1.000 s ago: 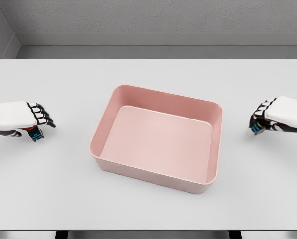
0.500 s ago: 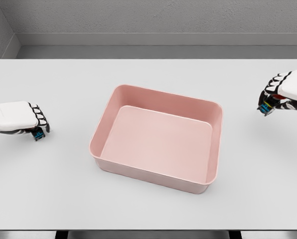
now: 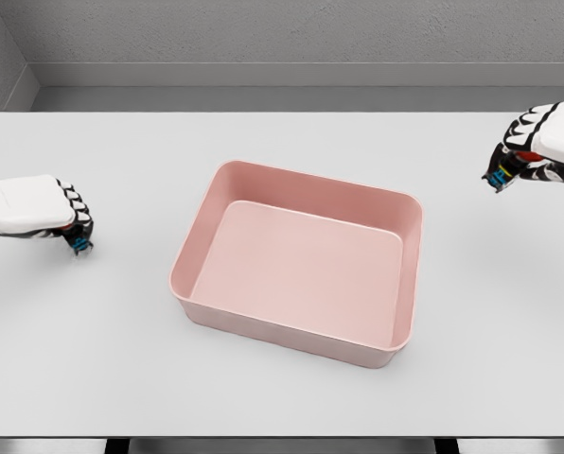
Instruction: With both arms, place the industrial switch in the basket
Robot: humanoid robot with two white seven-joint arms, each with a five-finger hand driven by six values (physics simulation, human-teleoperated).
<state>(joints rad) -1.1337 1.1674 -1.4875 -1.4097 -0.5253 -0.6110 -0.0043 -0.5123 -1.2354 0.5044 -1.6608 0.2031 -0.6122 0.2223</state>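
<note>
An industrial switch in sight in each hand; pink basket (image 3: 393, 203) sits empty mid-desk (image 3: 282, 142). Left hand (image 3: 38, 210) & right hand (image 3: 537, 149) flank it well apart, each clenched on a switch. I'd carry the switches to the basket next.

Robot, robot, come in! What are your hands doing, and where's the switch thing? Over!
Left hand and right hand curled, each holding a switch, far apart over the table. Pink basket centred, empty. Both switches in view. Path clear.
</note>
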